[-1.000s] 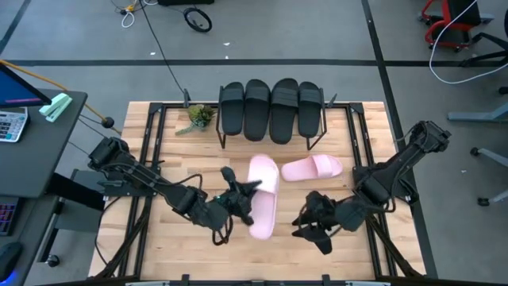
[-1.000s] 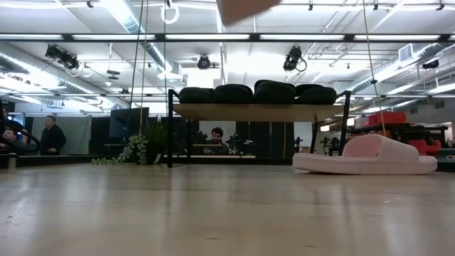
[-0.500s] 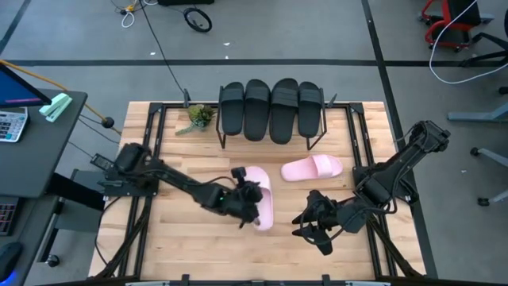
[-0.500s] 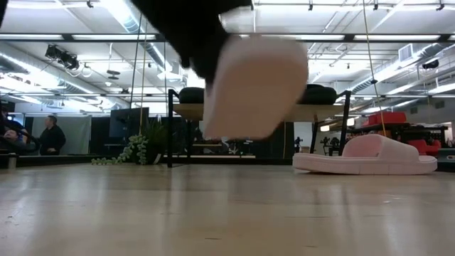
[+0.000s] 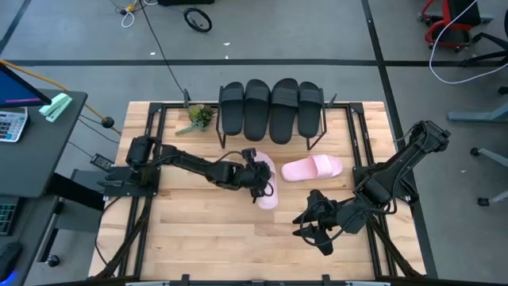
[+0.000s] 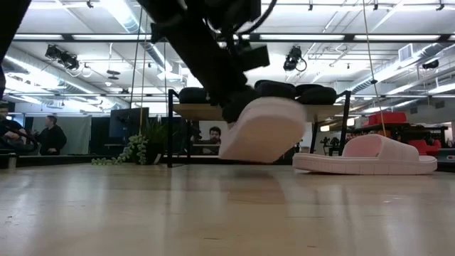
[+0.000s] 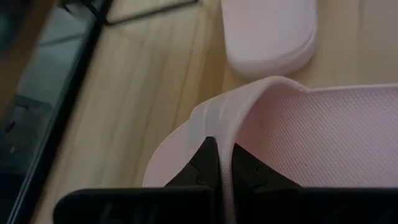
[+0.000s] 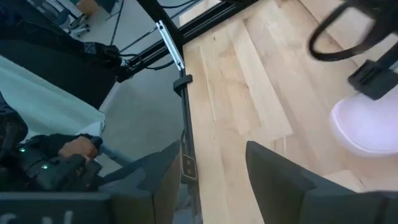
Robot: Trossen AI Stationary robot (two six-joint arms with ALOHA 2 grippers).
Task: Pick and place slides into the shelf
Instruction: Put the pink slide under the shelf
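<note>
While the left hand pinches a pale pink rubber slide, the low wooden-topped shelf lies just beyond. The slide's long axis points toward it. The right hand waits spread.

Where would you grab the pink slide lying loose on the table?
Probably by its wide strap, coming down from above. The loose pink slide lies flat, sole down, so the arched strap stands up and offers an edge for two fingers to pinch, as the left gripper does on the other slide.

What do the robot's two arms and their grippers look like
Both arms are dark, jointed, slim-linked, with black cables looping along them. The left gripper has two black wedge-shaped fingers. The right gripper has two broad, flat, dark grey fingers. White markings are visible on the right gripper.
</note>
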